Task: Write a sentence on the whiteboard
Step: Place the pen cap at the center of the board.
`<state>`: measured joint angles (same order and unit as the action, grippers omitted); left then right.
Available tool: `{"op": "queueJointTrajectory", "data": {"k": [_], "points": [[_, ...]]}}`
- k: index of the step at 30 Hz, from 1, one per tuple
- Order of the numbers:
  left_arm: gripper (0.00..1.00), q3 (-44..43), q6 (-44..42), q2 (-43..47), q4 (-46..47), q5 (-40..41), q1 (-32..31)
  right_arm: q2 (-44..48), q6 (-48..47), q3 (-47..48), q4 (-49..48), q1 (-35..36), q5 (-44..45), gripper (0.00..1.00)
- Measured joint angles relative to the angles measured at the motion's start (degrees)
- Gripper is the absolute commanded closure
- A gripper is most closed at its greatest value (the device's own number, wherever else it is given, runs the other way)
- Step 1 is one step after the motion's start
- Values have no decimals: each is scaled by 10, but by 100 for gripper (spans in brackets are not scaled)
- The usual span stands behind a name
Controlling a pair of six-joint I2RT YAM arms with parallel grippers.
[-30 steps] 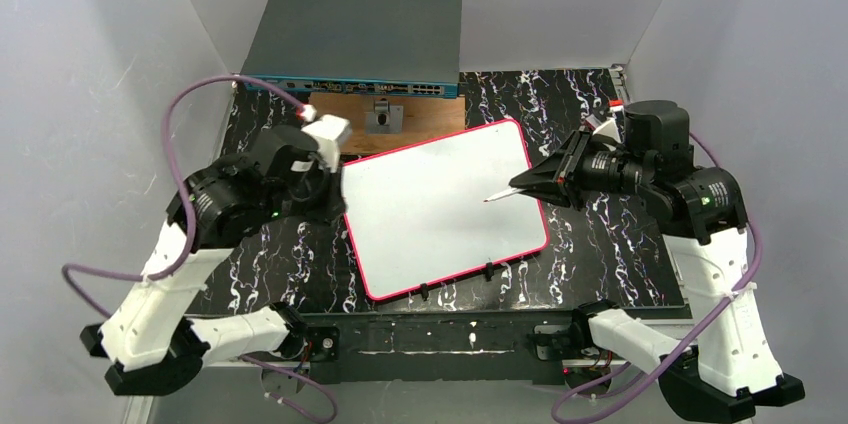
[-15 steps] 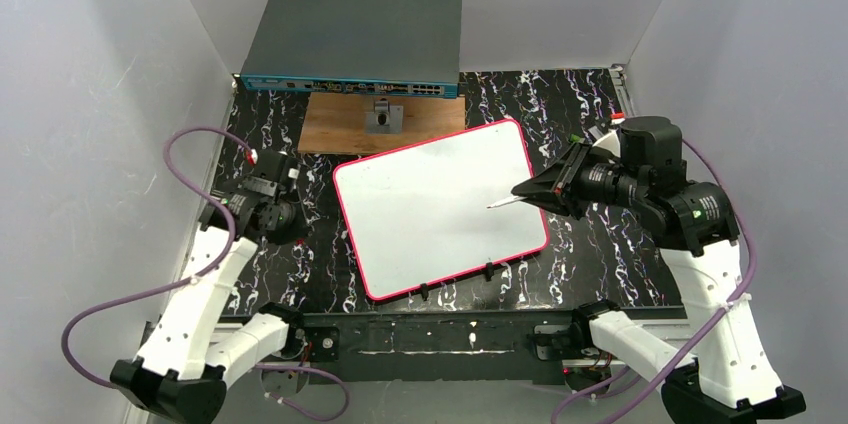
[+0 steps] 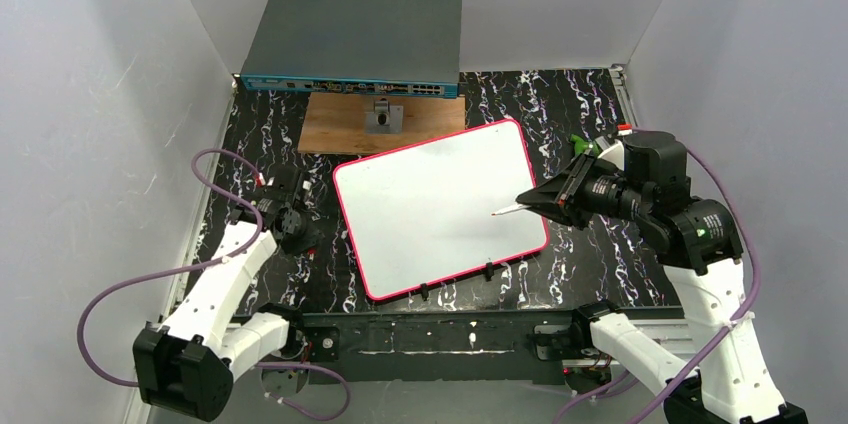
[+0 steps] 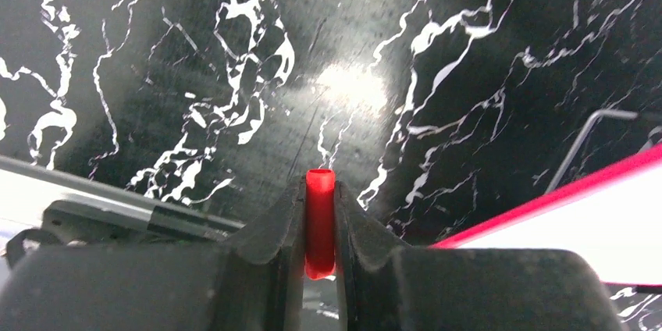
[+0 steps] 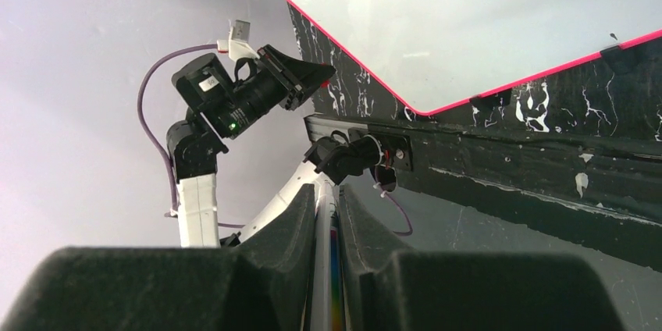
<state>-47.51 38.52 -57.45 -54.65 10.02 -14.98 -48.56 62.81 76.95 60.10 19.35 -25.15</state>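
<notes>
The right jaws pinch a marker, its tip over the whiteboard toward 3 o'clock. The left jaws pinch a red cap.

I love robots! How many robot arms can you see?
2. The left arm sits left of the whiteboard; the right arm reaches from the right, its pincer holding a pen over it.

A: Where's the whiteboard?
B: Middle of the table. The board sits at its 11 o'clock, the switch behind that, at 12.
A: And the grippers?
B: Left gripper at the whiteboard's 9, over the table, cap in it. Right gripper at 3, pen in it, tip over the whiteboard.
</notes>
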Motion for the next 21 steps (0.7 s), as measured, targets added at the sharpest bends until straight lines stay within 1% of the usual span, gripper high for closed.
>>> {"op": "queueJointTrajectory", "data": {"k": [3,6,8,10,11,13,14,17,19,20,21], "points": [[100,11,14,-12,39,0,6,3,0,-2,-1,0,6,99],[100,42,20,-35,79,-2,10,9,0,-13,-1,0,10,99],[97,70,22,-59,107,-5,15,10,0,-16,-1,0,11,99],[91,92,23,-74,125,-6,23,10,0,-16,-2,0,12,99],[84,104,24,-79,136,-6,28,10,0,-16,-1,0,12,99],[66,117,25,-85,147,-6,35,10,0,-16,-1,0,14,99],[55,119,24,-89,151,-6,37,9,-1,-16,-1,0,15,99],[26,119,23,-97,163,-3,41,10,-2,-16,-1,0,17,99],[11,117,21,-97,163,-2,43,10,-3,-17,-1,0,21,99],[5,114,21,-97,160,-1,44,10,-5,-17,-2,0,22,99],[2,109,21,-97,156,0,44,10,-5,-18,-2,0,23,99]]}}
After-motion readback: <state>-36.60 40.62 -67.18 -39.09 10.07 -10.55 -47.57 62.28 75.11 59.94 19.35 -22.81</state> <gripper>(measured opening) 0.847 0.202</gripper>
